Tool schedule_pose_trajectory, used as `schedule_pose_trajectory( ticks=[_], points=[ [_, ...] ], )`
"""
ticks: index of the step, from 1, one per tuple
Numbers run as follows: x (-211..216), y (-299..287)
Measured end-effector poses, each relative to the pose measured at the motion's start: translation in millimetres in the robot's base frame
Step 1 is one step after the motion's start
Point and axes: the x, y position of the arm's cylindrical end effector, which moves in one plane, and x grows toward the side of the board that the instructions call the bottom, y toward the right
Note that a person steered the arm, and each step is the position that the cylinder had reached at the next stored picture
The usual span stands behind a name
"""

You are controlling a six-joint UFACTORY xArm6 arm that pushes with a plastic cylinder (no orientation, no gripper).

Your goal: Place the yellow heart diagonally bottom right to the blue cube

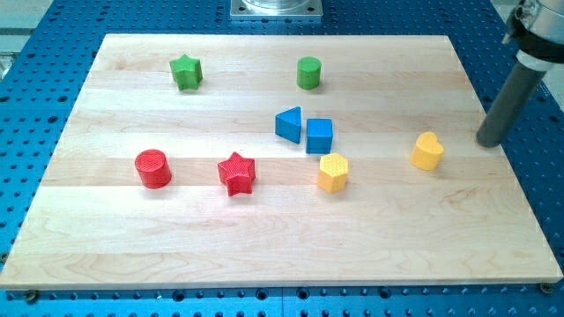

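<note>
While near board's right edge, my tip (487,141) beside yellow heart (427,151).

my tip (487,143) hangs at the view's right, the rod leaning slightly up-right.

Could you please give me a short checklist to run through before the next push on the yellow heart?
1. My tip in view, at the view's right of the yellow heart: ok.
2. Tip touching the heart: not ok, a gap remains.
3. Heart at the blue cube's bottom right: not ok, too far right.
4. Path leftward clear: not ok, the yellow hexagon sits below the cube.
5. Blue triangle against the cube: cannot tell.
</note>
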Motion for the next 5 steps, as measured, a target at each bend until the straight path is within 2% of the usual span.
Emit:
schedule_pose_trajectory(
  ticks=[1,2,3,4,5],
  points=[
    [1,-70],
    [6,-174],
    [8,-211],
    [-25,-157],
    [-26,-71]
  ],
)
